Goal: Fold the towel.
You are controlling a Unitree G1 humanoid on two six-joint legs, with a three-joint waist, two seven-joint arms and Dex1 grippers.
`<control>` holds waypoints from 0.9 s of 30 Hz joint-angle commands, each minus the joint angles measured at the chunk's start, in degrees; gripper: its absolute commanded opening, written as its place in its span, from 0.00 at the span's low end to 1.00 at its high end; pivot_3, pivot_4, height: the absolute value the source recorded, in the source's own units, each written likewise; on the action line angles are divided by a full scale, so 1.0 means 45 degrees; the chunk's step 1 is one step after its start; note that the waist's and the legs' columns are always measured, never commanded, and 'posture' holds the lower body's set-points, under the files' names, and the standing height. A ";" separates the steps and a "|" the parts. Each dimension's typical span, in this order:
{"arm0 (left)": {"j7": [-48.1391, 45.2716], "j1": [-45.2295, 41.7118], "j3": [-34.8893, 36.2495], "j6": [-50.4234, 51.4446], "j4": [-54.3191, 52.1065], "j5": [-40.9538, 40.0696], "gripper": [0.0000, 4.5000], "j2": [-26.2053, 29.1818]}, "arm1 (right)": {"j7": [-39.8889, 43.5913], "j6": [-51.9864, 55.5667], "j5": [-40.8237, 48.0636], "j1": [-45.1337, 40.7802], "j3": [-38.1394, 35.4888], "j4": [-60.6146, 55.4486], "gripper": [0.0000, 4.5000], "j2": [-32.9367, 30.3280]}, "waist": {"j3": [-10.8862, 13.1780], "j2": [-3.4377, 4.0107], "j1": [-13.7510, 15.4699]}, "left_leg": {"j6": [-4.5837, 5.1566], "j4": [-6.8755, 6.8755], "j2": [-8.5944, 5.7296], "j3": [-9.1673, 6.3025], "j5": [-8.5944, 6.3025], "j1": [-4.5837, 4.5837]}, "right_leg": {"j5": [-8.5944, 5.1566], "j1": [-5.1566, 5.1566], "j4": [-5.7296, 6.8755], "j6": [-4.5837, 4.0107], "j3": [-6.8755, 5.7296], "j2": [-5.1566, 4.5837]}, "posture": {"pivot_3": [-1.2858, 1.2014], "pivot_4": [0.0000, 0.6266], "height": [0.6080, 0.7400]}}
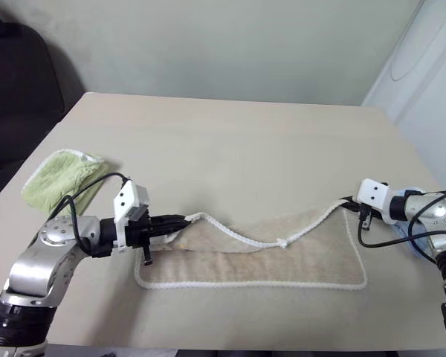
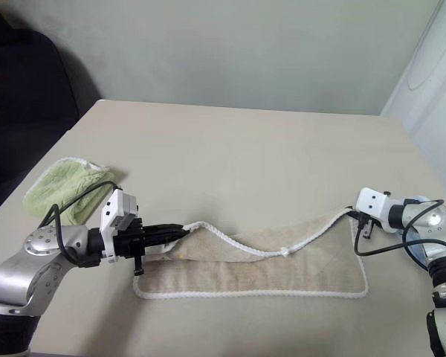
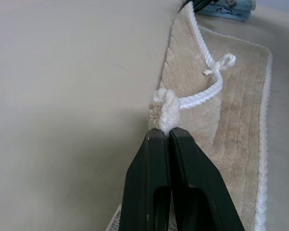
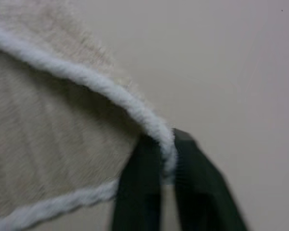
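The beige towel (image 1: 282, 256) with white corded edging lies along the near part of the table, its far edge lifted and sagging between my two grippers. A small white loop (image 1: 282, 242) hangs midway on that raised edge. My left gripper (image 1: 184, 221) is shut on the towel's left corner (image 3: 164, 115). At the other end, my right gripper (image 1: 348, 204) is shut on the right corner's white cord (image 4: 166, 147). The lower layer stays flat on the table.
A light green terry cloth (image 1: 59, 177) is bunched at the table's left edge. A bit of light blue cloth (image 1: 415, 242) peeks out beside my right arm at the table's right edge. The beige table (image 1: 230, 141) stretches back to a pale wall.
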 commanded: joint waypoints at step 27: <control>0.0844 -0.8903 0.2311 -0.2852 0.8167 0.0172 0.00 -0.1990 | -0.0656 0.2808 0.1951 -0.3062 -0.3346 -0.2708 0.01 -0.2509 | 0.0215 0.0036 0.0092 | 0.0220 -0.0078 -0.0008 0.0008 0.0194 -0.0027 | 0.0270 0.0104 -0.0341 0.0212 -0.0035 -0.0030 | 0.52 0.24 1.00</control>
